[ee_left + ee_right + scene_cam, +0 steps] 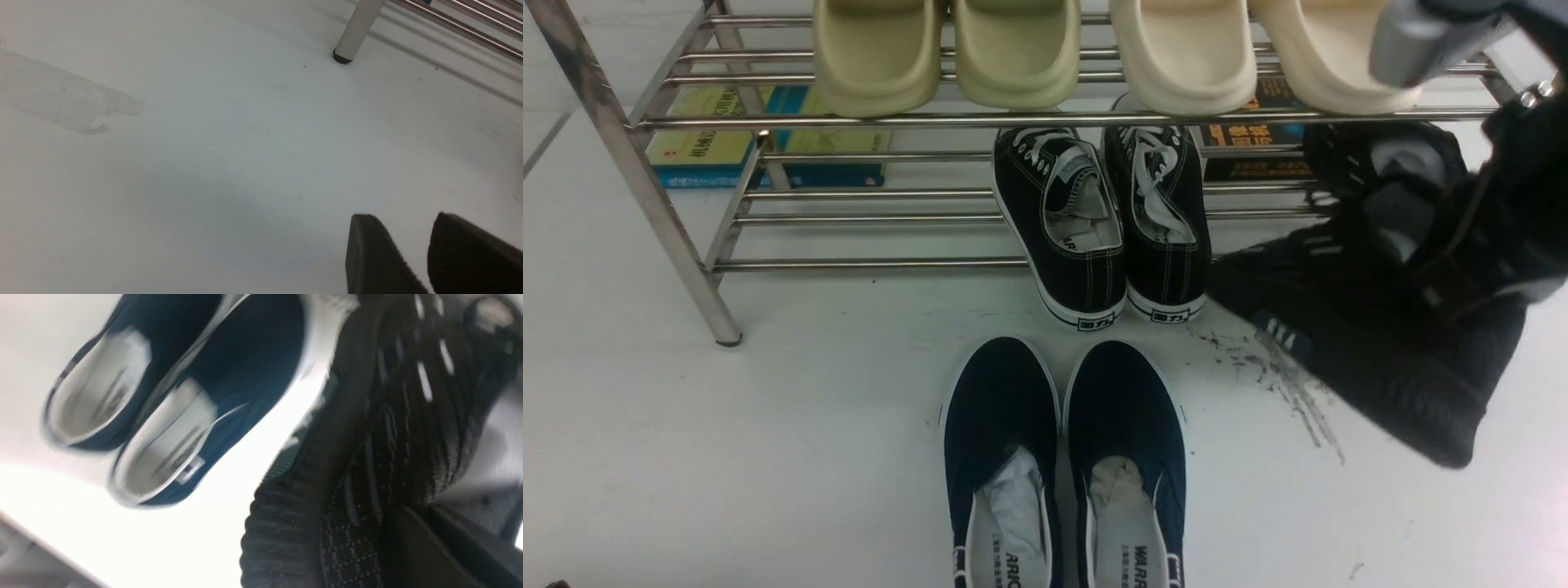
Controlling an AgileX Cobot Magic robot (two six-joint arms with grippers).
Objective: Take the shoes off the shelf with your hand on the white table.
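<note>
One of the shoes point(1372, 359), black knit sneakers with small white dashes, hangs tilted at the right end of the shelf point(849, 263), over the white table point(727, 457). One sneaker juts out in front of the lower rods. The other point(1388, 171) sits higher, level with the lower tier, showing pale stuffing. My right gripper point(412, 516) is shut on the knit collar of the tilted shoe; its fingertips are buried in the fabric. My left gripper point(403, 217) is open and holds nothing, low over the bare white table point(204, 163) near a leg of the shelf point(359, 28).
Black canvas sneakers point(1098, 220) with white laces rest on the lower tier. Navy slip-ons point(1062, 457) stand on the table in front. Cream slippers point(947, 57) fill the top tier. Books point(727, 139) lie behind the rack. Dark scuff marks point(1282, 376) are beside the held shoe.
</note>
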